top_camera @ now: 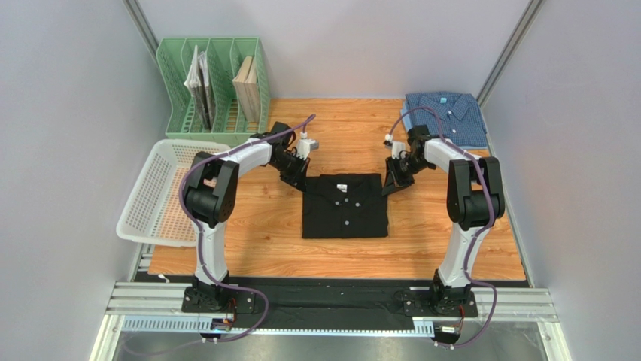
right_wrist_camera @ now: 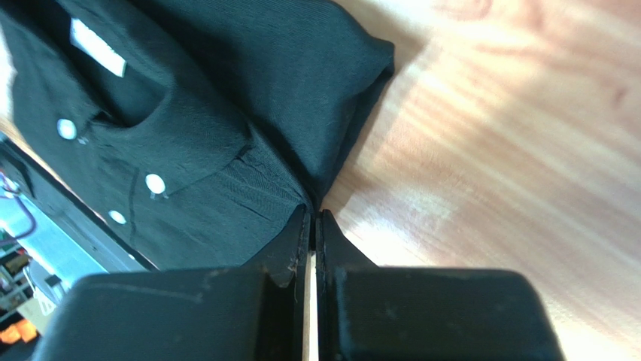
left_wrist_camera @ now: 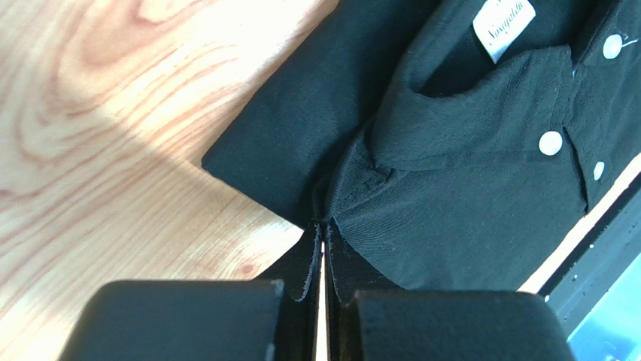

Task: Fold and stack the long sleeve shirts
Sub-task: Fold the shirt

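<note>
The black long sleeve shirt (top_camera: 344, 205) lies folded in a rectangle in the middle of the table, collar at the far side, white buttons up. My left gripper (top_camera: 299, 183) is shut at its far left corner; the left wrist view shows the black cloth (left_wrist_camera: 451, 188) puckered into the closed fingertips (left_wrist_camera: 323, 223). My right gripper (top_camera: 389, 188) is shut at the far right corner, where the shirt's edge (right_wrist_camera: 226, 113) runs into the tips (right_wrist_camera: 314, 211). The blue checked shirt (top_camera: 445, 116) lies folded at the back right.
A green file rack (top_camera: 214, 90) holding books stands at the back left. A white plastic basket (top_camera: 162, 192) overhangs the table's left edge. Bare wood table (top_camera: 451, 248) surrounds the black shirt.
</note>
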